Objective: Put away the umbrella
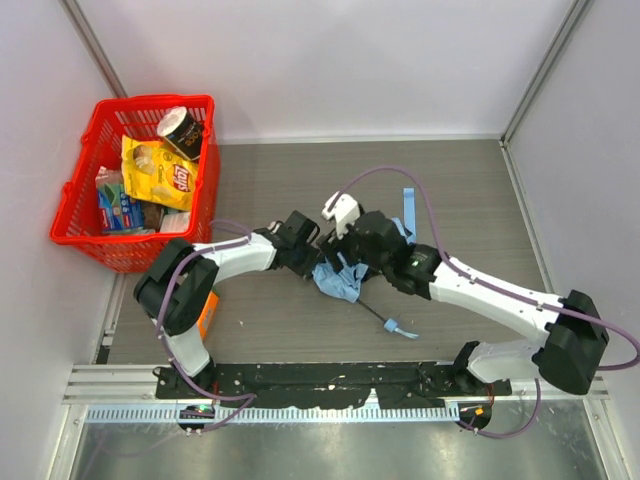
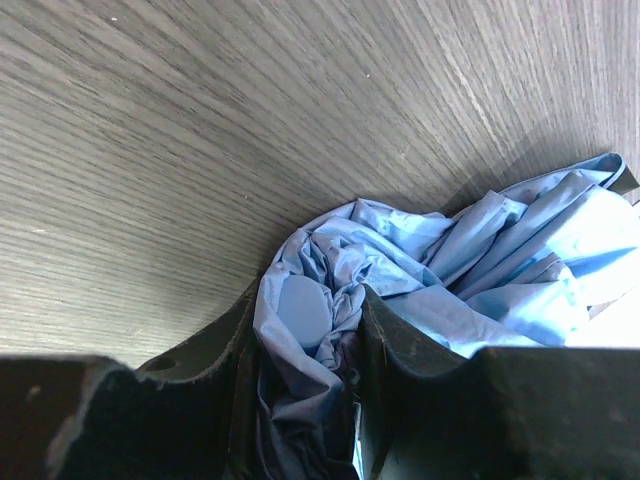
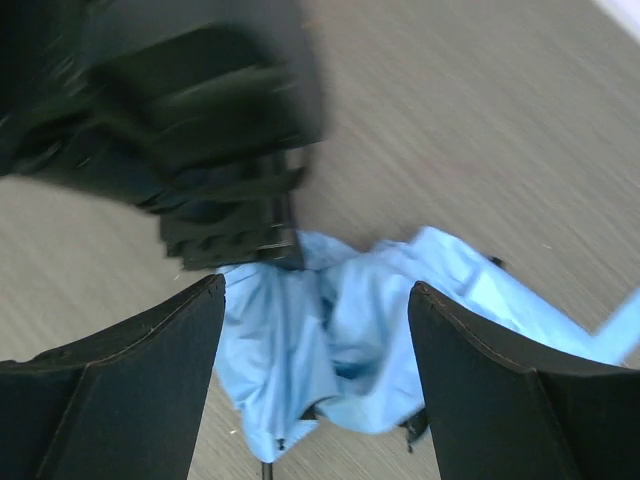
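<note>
The umbrella (image 1: 338, 280) lies crumpled on the wooden table between the two arms. Its light blue cloth is bunched, and a thin black shaft (image 1: 372, 310) runs toward the near right to a blue strap loop (image 1: 400, 328). My left gripper (image 1: 310, 256) is shut on a fold of the cloth; in the left wrist view the umbrella (image 2: 500, 250) fabric fills the gap between the fingers of the left gripper (image 2: 310, 300). My right gripper (image 1: 352, 246) is moving well above the umbrella (image 3: 380, 330). The right gripper (image 3: 315, 300) is open wide and holds nothing.
A red basket (image 1: 100, 110) with snack bags and a can stands at the back left. A blue strip (image 1: 408, 212) lies behind the right gripper. An orange object (image 1: 208, 312) sits by the left arm's base. Walls close in on three sides.
</note>
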### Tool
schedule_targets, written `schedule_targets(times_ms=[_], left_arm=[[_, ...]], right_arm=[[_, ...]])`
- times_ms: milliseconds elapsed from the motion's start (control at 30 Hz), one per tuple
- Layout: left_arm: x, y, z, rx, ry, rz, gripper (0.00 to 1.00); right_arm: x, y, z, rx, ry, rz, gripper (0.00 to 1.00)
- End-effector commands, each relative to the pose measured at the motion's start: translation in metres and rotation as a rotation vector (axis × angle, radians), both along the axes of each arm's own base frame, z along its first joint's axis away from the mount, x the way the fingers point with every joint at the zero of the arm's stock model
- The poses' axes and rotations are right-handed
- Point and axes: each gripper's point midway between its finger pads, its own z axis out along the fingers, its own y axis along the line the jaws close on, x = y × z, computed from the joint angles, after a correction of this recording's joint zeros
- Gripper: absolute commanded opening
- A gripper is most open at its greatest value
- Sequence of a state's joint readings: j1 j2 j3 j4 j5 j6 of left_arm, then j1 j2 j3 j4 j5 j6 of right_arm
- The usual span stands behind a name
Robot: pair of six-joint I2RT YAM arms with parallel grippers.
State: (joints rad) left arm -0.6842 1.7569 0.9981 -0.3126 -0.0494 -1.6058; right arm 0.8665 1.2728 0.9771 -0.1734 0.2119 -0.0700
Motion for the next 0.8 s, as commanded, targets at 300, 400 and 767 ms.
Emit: schedule_targets(times_ms=[300, 400, 767], left_arm=[[-0.036, 0.028, -0.023, 0.139, 0.146, -0.047, 0.00], [-0.035, 0.025, -0.021, 0.126, 0.146, -0.039, 0.00], [-0.033, 0.026, -0.020, 0.128, 0.159, -0.022, 0.00]], right_arm=[[-0.016, 0.053, -0.089, -0.159, -0.049, 0.258, 0.79], [-0.021, 0.054, -0.108, -0.183, -0.030, 0.265, 0.79], [-0.033, 0.041, -0.158, -0.289, 0.039, 0.240, 0.78]])
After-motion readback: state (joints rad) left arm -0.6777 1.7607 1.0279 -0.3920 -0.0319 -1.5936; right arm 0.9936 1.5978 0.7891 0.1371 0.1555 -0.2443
